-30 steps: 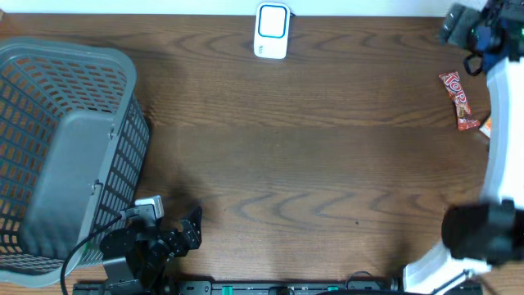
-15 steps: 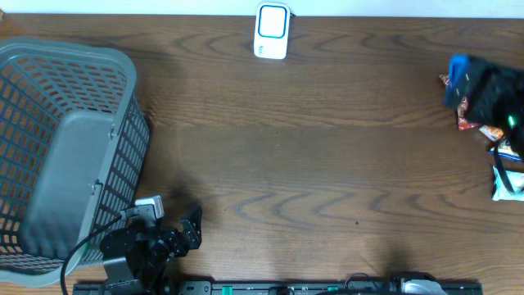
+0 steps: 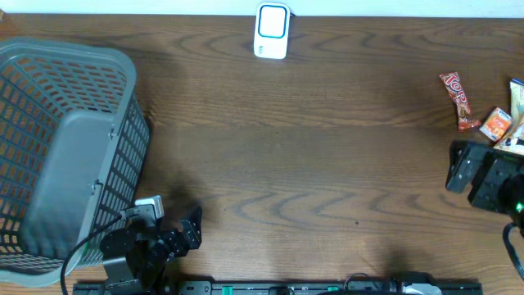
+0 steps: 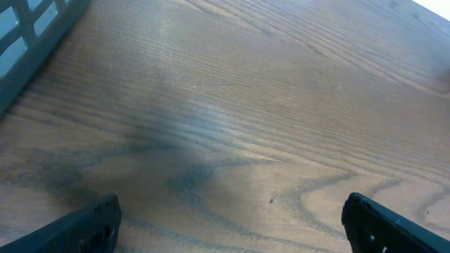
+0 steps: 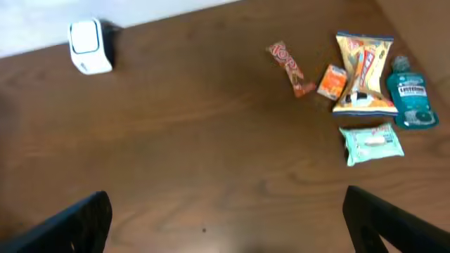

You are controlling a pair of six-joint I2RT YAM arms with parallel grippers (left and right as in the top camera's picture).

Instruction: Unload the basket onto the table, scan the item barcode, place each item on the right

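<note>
Even, soft light with a pale sheen on the desk in the left wrist view; the right wrist view is blurry.

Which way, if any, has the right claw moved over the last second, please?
Yes: overhead, the right claw went from above the red candy bar to below it.

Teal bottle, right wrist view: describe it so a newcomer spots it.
On the wooden table, go to the group of groceries near its right edge. The bottle lies at the group's far right, beside the yellow snack bag and above the green pack. It is the only bottle: teal, white label; neighbours are flat packets.
</note>
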